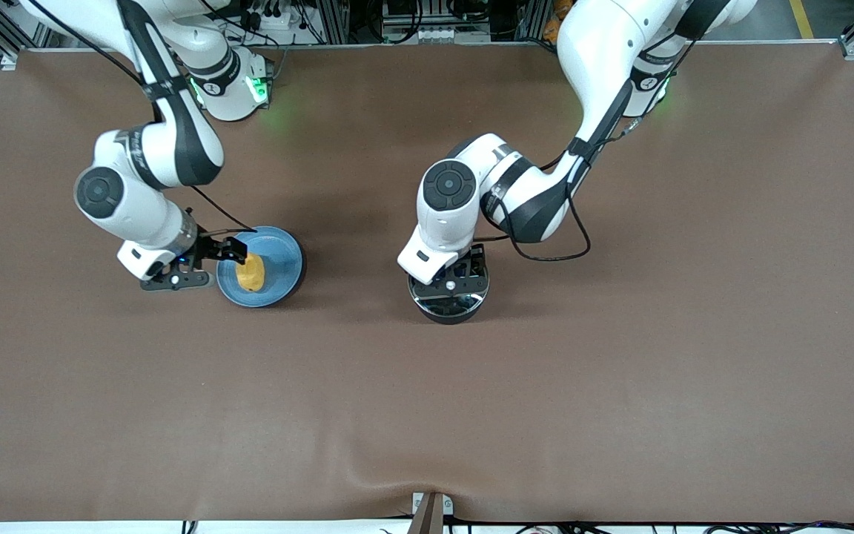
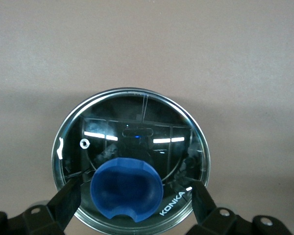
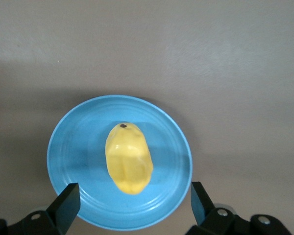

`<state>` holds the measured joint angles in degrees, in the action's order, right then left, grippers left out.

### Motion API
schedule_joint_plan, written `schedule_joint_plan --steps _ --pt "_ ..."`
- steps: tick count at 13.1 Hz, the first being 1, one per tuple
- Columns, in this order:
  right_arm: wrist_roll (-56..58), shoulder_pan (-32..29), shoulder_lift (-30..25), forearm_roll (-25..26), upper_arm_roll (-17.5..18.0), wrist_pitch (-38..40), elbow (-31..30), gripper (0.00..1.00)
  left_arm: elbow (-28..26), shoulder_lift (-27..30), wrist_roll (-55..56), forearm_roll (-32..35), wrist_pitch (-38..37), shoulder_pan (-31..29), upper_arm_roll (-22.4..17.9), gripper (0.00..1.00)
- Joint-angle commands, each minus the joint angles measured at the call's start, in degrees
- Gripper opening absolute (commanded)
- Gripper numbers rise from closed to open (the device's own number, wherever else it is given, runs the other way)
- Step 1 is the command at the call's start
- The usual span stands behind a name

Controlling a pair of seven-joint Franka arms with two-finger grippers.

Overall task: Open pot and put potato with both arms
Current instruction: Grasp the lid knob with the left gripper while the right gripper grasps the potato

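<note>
The pot (image 1: 449, 300) is sitting on the brown table (image 1: 620, 371) near its middle, with its glass lid (image 2: 132, 122) closed on top (the pot's handle is hidden under the arm). The left gripper (image 2: 132, 196) is hanging right over the lid, its fingers (image 2: 66, 198) spread wide on either side of the blue knob (image 2: 126, 188) without pinching it. The potato (image 3: 129, 157) is lying on a blue plate (image 3: 73, 147) toward the right arm's end of the table. The right gripper (image 3: 132, 200) is hovering over the plate, fingers spread and holding nothing.
</note>
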<state>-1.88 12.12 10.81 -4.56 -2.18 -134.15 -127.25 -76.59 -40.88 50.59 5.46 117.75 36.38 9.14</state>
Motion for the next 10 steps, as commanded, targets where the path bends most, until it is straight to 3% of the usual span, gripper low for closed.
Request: schedule_joint_plan --steps 1,7,10 --pt "-0.6 1.1 3.2 -0.9 0.1 -3.4 -0.2 1.00 1.7 -1.6 -0.7 1.2 0.0 0.4 -0.4 1.00" --pt "-0.6 1.6 7.0 -1.1 0.1 -5.3 -0.3 1.00 1.5 -2.1 -1.7 1.4 0.3 0.4 -0.4 1.00" --pt "-0.6 1.9 9.2 -1.2 0.1 -7.7 -0.3 1.00 1.3 -2.2 -3.6 1.5 0.2 0.4 -0.4 0.90"
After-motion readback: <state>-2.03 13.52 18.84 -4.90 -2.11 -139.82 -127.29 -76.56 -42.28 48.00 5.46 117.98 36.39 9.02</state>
